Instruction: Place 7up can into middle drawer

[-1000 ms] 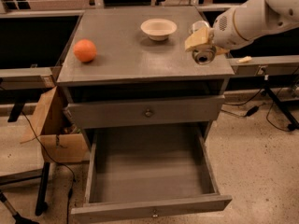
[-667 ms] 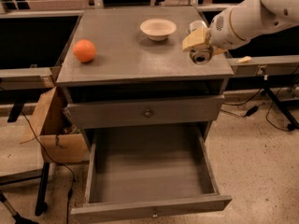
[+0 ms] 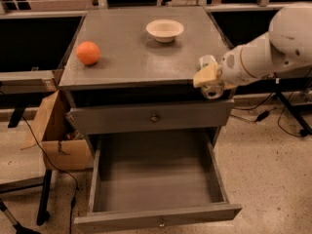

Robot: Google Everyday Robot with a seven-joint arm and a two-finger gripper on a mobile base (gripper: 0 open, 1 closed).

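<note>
My gripper point(image 3: 208, 77) is at the front right corner of the grey cabinet top, shut on the 7up can point(image 3: 212, 89). The can's shiny round end faces the camera, below the cream-coloured fingers point(image 3: 205, 75). The can hangs in the air in front of the cabinet's edge, above the closed upper drawer front. The middle drawer point(image 3: 156, 179) is pulled wide open below; it is empty, with its front panel and small knob point(image 3: 161, 223) nearest the camera. The can is above the drawer's right side.
An orange point(image 3: 87, 52) lies on the cabinet top point(image 3: 126, 57) at the left, and a cream bowl point(image 3: 165, 30) at the back middle. The closed upper drawer point(image 3: 151, 117) has a round knob. A cardboard box point(image 3: 53, 130) stands left of the cabinet. Cables lie on the floor at the right.
My gripper has carried the can from over the right side of the cabinet top forward and down, past the front edge. The drawer has stayed open.
</note>
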